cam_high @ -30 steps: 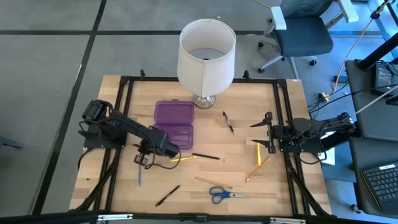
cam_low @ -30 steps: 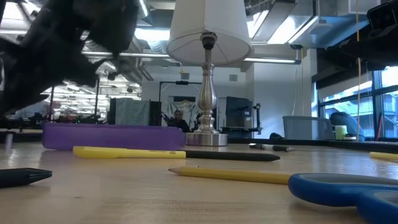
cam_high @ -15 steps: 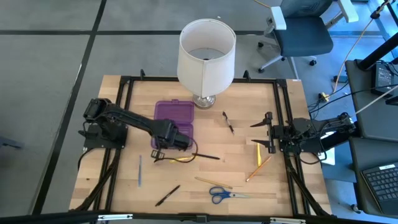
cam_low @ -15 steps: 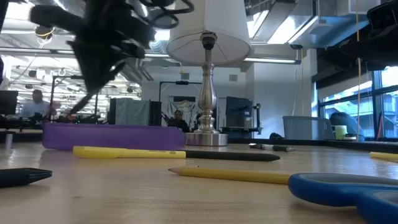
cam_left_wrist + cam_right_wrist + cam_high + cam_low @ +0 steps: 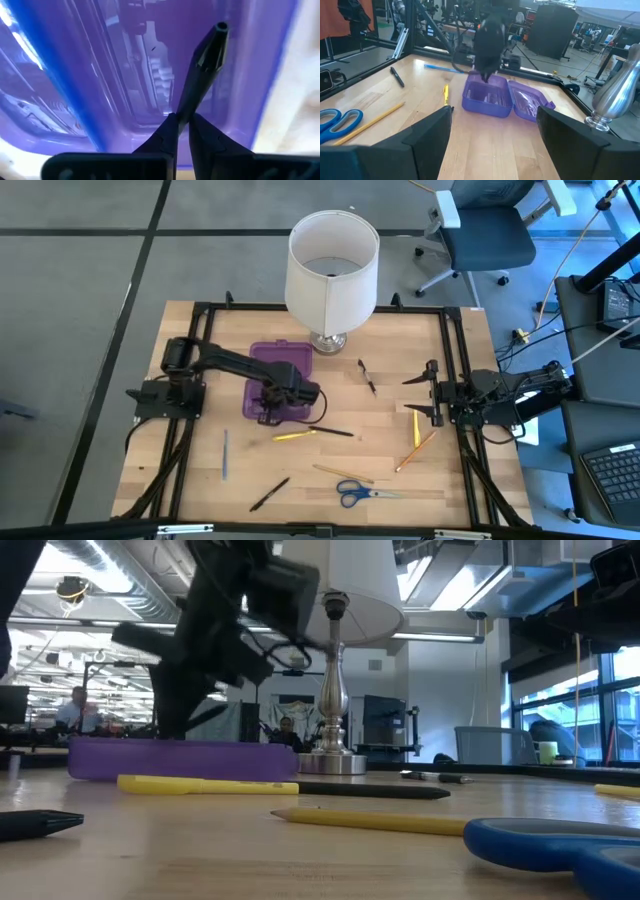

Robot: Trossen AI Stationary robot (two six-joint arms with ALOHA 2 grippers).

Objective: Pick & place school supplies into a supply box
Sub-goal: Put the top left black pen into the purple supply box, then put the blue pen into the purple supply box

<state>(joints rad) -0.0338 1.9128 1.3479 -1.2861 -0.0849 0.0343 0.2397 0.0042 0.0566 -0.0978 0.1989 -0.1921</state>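
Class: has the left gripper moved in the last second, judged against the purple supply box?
Yes. The left gripper, shut on a black pen, moved from the table in front of the supply box to above its tray.

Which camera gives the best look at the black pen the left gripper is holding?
The left wrist view: the black pen is in mid-frame, pinched in the left gripper over the purple supply box. In the high, low and right wrist views the arm hides it or it is too small to make out.

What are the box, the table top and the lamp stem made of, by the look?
Box: translucent purple plastic; light passes through its walls. Table top: pale wood, matt, with visible plank lines, possibly a veneer. Lamp stem: polished silvery metal, judging by its mirror-like reflections; chromed plastic can't be ruled out.
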